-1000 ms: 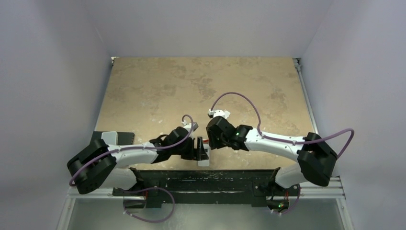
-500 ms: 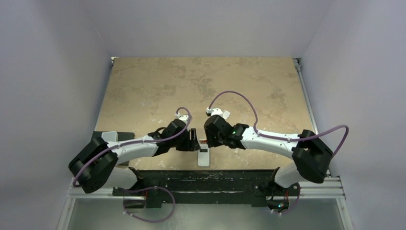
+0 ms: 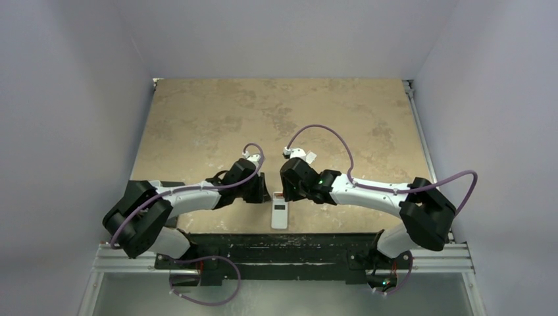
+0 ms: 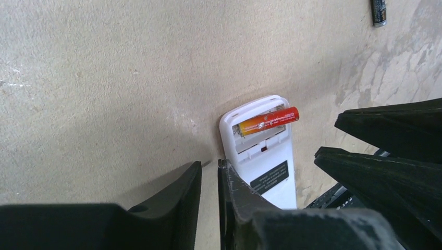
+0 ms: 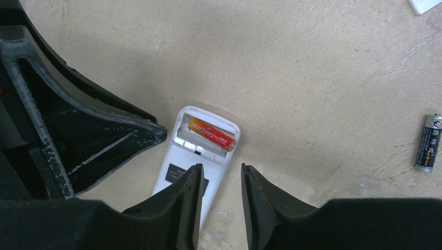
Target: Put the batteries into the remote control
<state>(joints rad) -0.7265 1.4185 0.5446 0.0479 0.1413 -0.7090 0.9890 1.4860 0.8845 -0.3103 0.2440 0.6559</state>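
Both arms reach in low and meet at the middle of the table's [image 3: 217, 118] near edge, elbows out and wrists turned inward. From above, the left gripper [image 3: 263, 192] sits at eleven o'clock from the remote control [image 3: 279, 216]. The right gripper [image 3: 284, 191] sits at twelve, just beside it.

In the left wrist view, the fingers [image 4: 180, 203] are narrowed to a thin slit with nothing in it. One finger overlaps the remote's near corner, and whether it touches I can't tell. The remote lies back up with its compartment open at the far end. The reddish-orange battery [image 4: 268, 121] lies slanted across that bay; whether it's seated is hard to say.

In the right wrist view, the fingers [image 5: 182, 208] stand spread with a clear empty gap, poised over the remote's near half and hiding it. The dark battery [image 5: 428, 143] lies on the table at three o'clock from the remote, well apart. The left wrist view clips it at the top edge.

A white piece [image 5: 425, 5] at one o'clock is cut off by the frame corner and is too little to identify. From above, the left fingertips show beside the remote's top left corner.
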